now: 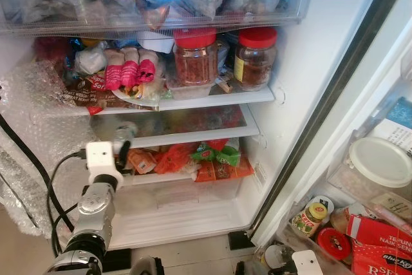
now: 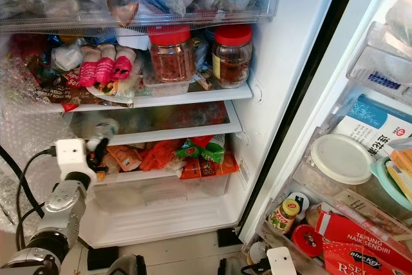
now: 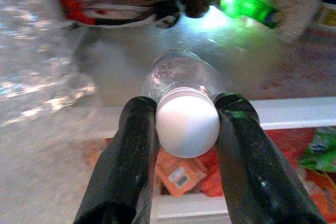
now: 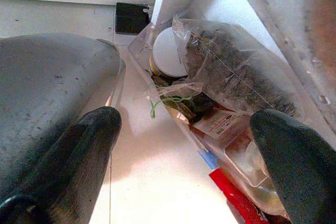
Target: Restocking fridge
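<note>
A clear plastic bottle point(image 3: 181, 77) with a white cap point(image 3: 187, 125) is held on its side, its body in the air at the fridge's second shelf point(image 1: 193, 134). My left gripper point(image 3: 187, 129) is shut on the bottle at the cap, one black finger point(image 3: 128, 156) on each side. From the head, the left arm point(image 1: 96, 204) reaches up to the shelf's left end, where the bottle point(image 1: 122, 131) shows faintly. My right gripper point(image 4: 184, 145) hangs low and open beside the door's bottom bin, with nothing between its fingers.
Two red-lidded jars point(image 1: 195, 56) and pink packets point(image 1: 129, 72) crowd the shelf above. Orange and green packets point(image 1: 206, 159) sit on the open shelf below. Bubble wrap point(image 1: 38, 114) hangs at the left. The open door's bins point(image 1: 380, 159) hold tubs, jars and boxes on the right.
</note>
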